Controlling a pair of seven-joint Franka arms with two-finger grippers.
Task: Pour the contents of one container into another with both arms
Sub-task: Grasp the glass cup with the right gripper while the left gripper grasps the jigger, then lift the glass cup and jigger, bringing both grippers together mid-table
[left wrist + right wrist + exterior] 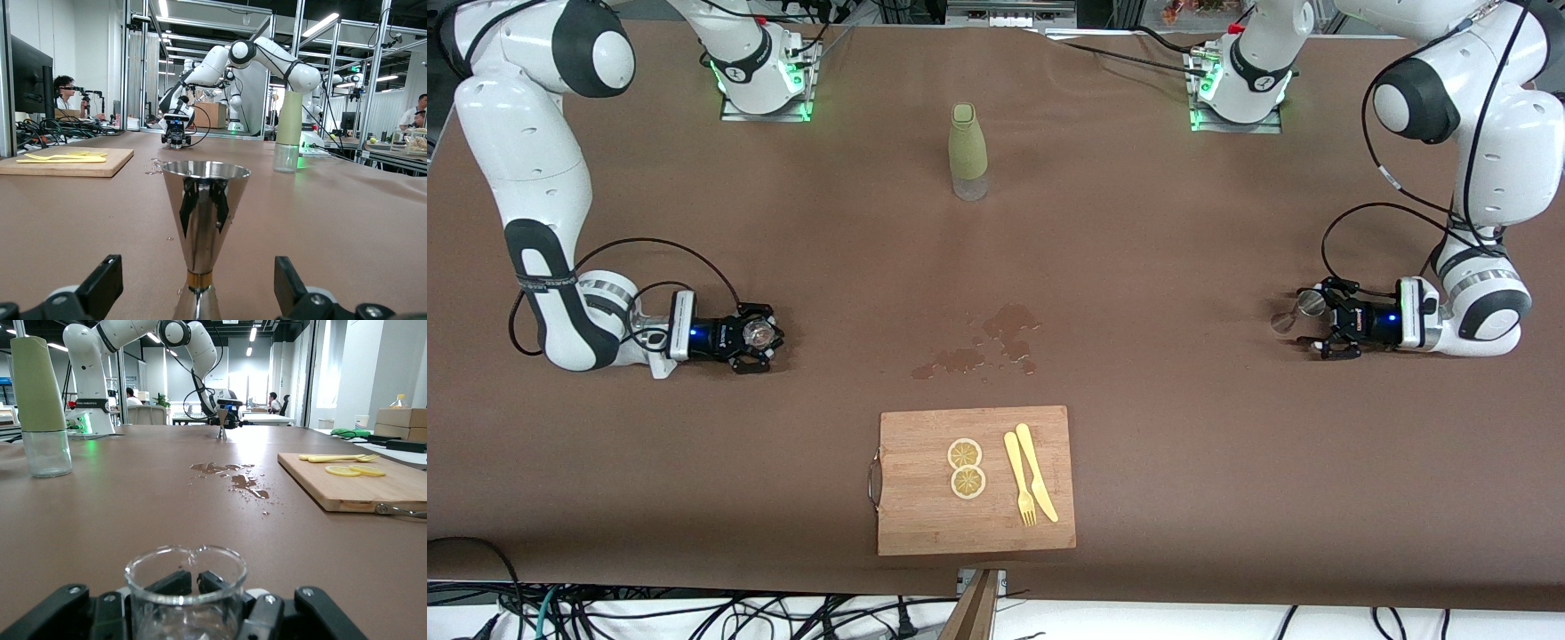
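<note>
Toward the right arm's end of the table, my right gripper (pixel 763 336) lies low, shut on a small clear glass beaker (pixel 758 334). In the right wrist view the beaker (pixel 183 600) stands upright, and the gripper's fingers (pixel 177 583) curl round it. Toward the left arm's end, my left gripper (pixel 1325 320) is open and low on the table. A shiny metal jigger (pixel 1304 306) stands upright between its fingers. The left wrist view shows the jigger (pixel 203 220) midway in the left gripper (pixel 198 293), with a clear gap to each finger.
A green bottle with a clear base (pixel 969 151) stands mid-table toward the robots' bases. A wet spill (pixel 996 342) marks the brown cloth at the centre. Nearer the front camera lies a wooden cutting board (pixel 925 524) with two lemon slices (pixel 966 467) and a yellow knife and fork (pixel 1030 476).
</note>
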